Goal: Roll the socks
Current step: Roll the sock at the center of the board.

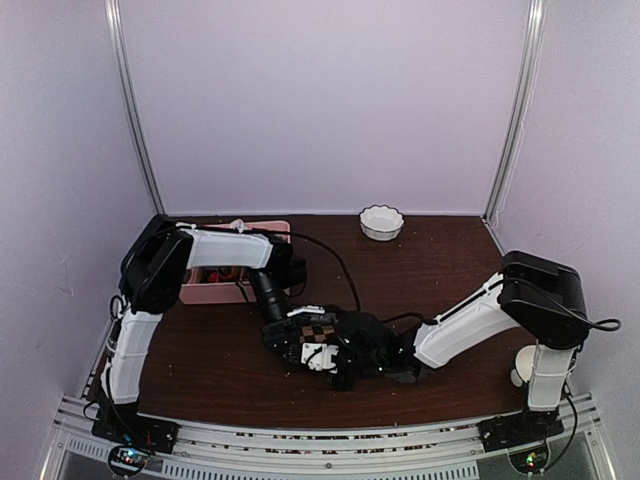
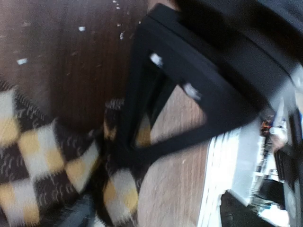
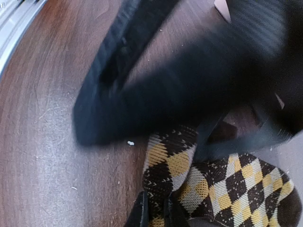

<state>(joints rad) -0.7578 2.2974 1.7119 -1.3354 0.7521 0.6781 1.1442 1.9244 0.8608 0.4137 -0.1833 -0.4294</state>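
Observation:
One of the socks (image 3: 227, 184), dark brown with tan and grey argyle diamonds, lies bunched on the dark wood table (image 1: 450, 270). It also shows in the left wrist view, where the sock (image 2: 42, 156) fills the lower left. My right gripper (image 3: 157, 215) pinches a fold of it between two fingertips (image 3: 142, 213) that stand close together. In the top view the right gripper (image 1: 347, 347) meets my left gripper (image 1: 305, 350) over the sock (image 1: 318, 329). The left gripper's fingers are blurred and spread apart, with nothing held.
A pink divided tray (image 1: 215, 292) sits at the back left, partly under the left arm. A white fluted bowl (image 1: 381, 222) stands at the back centre. A metal rail (image 1: 330, 450) runs along the near edge. A white round object (image 1: 522, 370) sits by the right arm's base.

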